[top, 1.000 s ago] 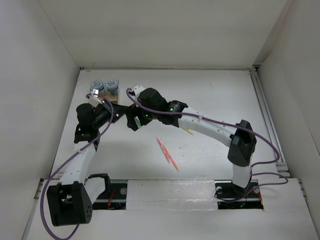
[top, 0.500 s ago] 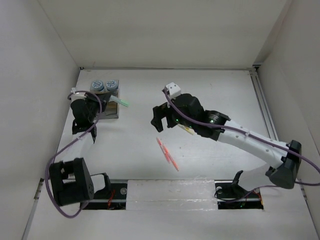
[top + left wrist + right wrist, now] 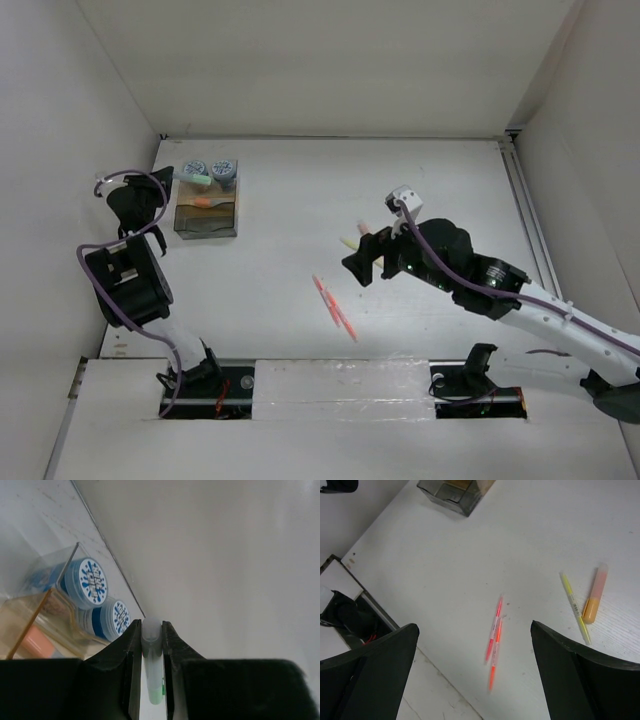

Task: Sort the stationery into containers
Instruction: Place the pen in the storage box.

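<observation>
Both arms have moved apart since a second ago: we have drawn the left arm back toward the left wall and swung the right arm out to the right. Our left pincer (image 3: 151,632) is pinching the green pen (image 3: 153,670), whose pale cap pokes out just past the fingertips. The pen has gone from the tray's right edge to a spot up by the two blue cylinders (image 3: 87,578). Those cylinders stand side by side just ahead of and below this pincer, at the far end of the tray, and an orange item (image 3: 34,642) lies in the compartment nearer to it. Our right pincer (image 3: 474,630) is spread wide, holding nothing, and hovers above the table (image 3: 445,565). Right beneath it lie two orange-red pens (image 3: 494,636), overlapping end to end. Off to its right side lie a thin yellow pen (image 3: 575,609) and an orange highlighter (image 3: 596,599), just beside each other. The tray is well ahead of this pincer.
</observation>
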Tool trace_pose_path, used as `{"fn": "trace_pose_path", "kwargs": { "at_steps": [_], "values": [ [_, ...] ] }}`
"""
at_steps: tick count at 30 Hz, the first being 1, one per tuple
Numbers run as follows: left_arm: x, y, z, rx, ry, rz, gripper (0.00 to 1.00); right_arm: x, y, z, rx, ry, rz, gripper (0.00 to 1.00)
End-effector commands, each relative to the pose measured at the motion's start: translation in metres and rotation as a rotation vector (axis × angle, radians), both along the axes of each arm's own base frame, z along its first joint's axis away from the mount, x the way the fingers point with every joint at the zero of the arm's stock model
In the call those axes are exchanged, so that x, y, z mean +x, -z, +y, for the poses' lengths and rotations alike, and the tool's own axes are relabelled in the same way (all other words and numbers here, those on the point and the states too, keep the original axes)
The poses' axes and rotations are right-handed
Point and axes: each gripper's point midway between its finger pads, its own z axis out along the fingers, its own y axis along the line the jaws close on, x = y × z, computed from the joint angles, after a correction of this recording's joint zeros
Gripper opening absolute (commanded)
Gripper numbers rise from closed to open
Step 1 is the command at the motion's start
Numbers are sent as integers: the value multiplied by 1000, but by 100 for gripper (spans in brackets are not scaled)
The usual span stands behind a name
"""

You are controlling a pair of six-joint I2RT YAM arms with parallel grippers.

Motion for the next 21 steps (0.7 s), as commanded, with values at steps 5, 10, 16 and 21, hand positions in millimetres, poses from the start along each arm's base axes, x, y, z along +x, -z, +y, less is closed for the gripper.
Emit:
{"fn": "trace_pose_path", "kwargs": {
  "at_steps": [5,10,16,21],
  "values": [
    [17,-49,10,74,6,-189,0,-2,-1,-8,26,18,-12,100],
    [22,-38,-1,69,3,-168,0,-1,2,-7,5,12,-20,100],
    [19,-25,-2,45,-31,-148,0,-3,-7,-14,6,19,-35,100],
    [14,-7,-9,1,-27,-113,0,-6,-12,-18,16,19,-42,100]
  ]
}}
